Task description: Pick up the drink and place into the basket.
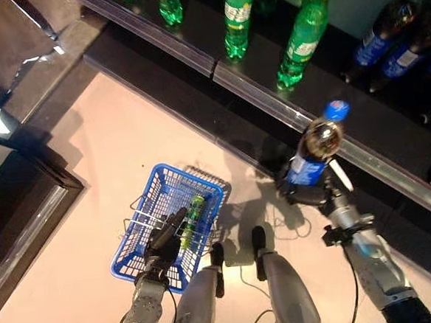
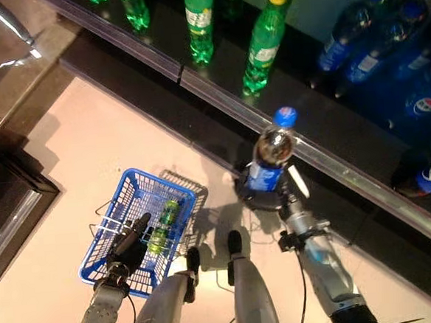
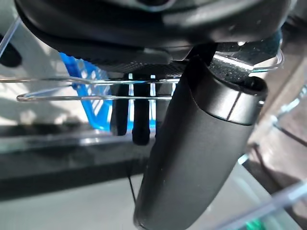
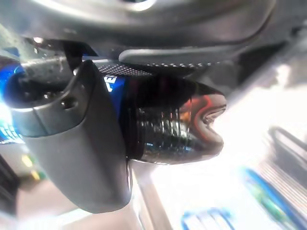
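A dark cola bottle (image 1: 315,151) with a blue cap and blue label is up in the air in front of the shelf edge. My right hand (image 1: 306,193) is shut on its lower body; the right wrist view shows the thumb (image 4: 72,143) curled across the bottle (image 4: 177,120). A blue wire basket (image 1: 141,204) sits low at the left over the pale floor. My left hand (image 1: 162,243) reaches over its near side, and the thin wire handles (image 3: 72,88) run between thumb and curled fingers. A green bottle (image 1: 193,215) lies inside the basket.
A dark shelf (image 1: 270,98) runs diagonally across the top, with green bottles (image 1: 303,41) standing on it and blue-labelled cola bottles (image 1: 383,24) at the far right. A dark low step (image 1: 24,182) borders the floor on the left.
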Robot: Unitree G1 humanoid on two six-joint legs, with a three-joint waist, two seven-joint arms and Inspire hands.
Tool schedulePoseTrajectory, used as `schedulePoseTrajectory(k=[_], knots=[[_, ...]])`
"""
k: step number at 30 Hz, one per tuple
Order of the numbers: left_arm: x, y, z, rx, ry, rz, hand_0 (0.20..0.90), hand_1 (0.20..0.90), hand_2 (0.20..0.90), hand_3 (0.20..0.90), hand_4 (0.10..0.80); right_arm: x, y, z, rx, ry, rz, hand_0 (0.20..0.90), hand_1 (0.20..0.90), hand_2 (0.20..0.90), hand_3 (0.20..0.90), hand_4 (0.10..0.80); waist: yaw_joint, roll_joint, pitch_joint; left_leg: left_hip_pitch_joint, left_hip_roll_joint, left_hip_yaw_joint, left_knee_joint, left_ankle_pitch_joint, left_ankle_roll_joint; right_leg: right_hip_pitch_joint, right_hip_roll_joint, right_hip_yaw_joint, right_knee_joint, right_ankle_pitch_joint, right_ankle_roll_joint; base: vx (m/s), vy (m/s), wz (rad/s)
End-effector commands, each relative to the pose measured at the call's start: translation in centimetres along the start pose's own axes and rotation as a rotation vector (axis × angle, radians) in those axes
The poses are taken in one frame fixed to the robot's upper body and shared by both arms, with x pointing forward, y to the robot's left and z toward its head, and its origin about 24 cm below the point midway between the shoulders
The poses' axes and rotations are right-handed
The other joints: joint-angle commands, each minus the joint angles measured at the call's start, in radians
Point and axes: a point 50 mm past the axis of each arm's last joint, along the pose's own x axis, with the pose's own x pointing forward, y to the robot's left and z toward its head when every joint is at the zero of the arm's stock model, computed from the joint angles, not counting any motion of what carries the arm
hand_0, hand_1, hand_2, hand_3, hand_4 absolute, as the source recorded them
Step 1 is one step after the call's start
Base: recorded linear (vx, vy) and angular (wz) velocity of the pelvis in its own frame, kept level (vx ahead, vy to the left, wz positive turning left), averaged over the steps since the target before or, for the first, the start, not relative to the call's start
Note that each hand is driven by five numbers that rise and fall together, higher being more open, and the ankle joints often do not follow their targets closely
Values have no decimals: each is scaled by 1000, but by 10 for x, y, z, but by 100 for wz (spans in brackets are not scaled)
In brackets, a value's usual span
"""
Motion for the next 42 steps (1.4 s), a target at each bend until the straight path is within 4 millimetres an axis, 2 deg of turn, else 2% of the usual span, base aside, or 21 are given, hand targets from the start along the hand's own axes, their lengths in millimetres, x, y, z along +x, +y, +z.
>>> schedulePoseTrajectory(k=[1, 2, 3, 7, 14, 21, 25, 32, 36, 42], knots=[[1, -67, 45, 191, -141, -380, 300, 300, 300, 200, 100, 17, 20, 34, -58, -178, 150, 300, 300, 300, 200, 100, 49, -5, -168, -23, -49, 13, -18, 57, 25, 80, 5, -14, -110, 53, 61, 68, 92, 45], [2, -79, 42, 209, -117, -421, 300, 300, 300, 200, 100, 22, 25, 29, -57, -144, 166, 300, 300, 300, 200, 100, 61, -4, -173, -11, -50, 7, -25, 58, 23, 99, 0, -27, -122, 55, 63, 58, 73, 37], [2, -81, 41, 214, -112, -431, 300, 300, 300, 200, 100, 23, 26, 29, -57, -138, 173, 300, 300, 300, 200, 100, 63, -3, -172, -7, -50, 6, -27, 58, 23, 104, -1, -31, -125, 55, 63, 58, 48, 35], [2, -113, 27, 261, 29, -566, 300, 300, 300, 200, 100, 40, 48, 14, -61, -48, 240, 300, 300, 300, 200, 100, 114, 7, -199, 35, -50, -17, -63, 69, 15, 160, -20, -84, -155, 55, 71, 73, 59, 38], [-11, -147, -2, 276, 253, -749, 300, 300, 300, 200, 100, 61, 84, -7, -65, 61, 269, 300, 300, 300, 200, 100, 204, 24, -236, 69, -51, -60, -79, 70, 13, 215, -54, -162, -154, 41, 75, 87, 54, 44], [-34, -176, -35, 322, 434, -941, 300, 300, 300, 200, 100, 77, 115, -22, -65, 124, 176, 300, 300, 300, 200, 100, 291, 32, -253, 80, -60, -105, -83, 67, 25, 248, -80, -232, -143, 39, 89, 64, 48, 49], [-41, -184, -45, 335, 482, -1003, 300, 300, 300, 200, 100, 83, 119, -31, -69, 174, 130, 300, 300, 300, 200, 100, 323, 28, -250, 78, -63, -120, -86, 67, 33, 256, -89, -259, -143, 46, 101, 26, 12, 31], [-48, -198, -47, 314, 513, -1071, 300, 300, 300, 200, 100, 88, 107, -56, -120, 314, 48, 300, 300, 300, 200, 100, 373, 16, -255, 71, -64, -144, -103, 71, 40, 269, -103, -297, -152, 56, 121, 15, -3, 26], [-51, -203, -47, 310, 533, -1112, 300, 300, 300, 200, 100, 84, 99, -73, -219, 409, 37, 300, 300, 300, 200, 100, 404, 4, -255, 66, -66, -165, -114, 69, 42, 275, -110, -317, -162, 66, 127, 6, -22, 21], [-50, -203, -45, 325, 525, -1131, 300, 300, 300, 200, 100, 80, 95, -84, -370, 495, 50, 300, 300, 300, 200, 100, 425, -10, -252, 60, -69, -180, -121, 68, 43, 276, -109, -323, -171, 75, 133, -1, -33, 17]])
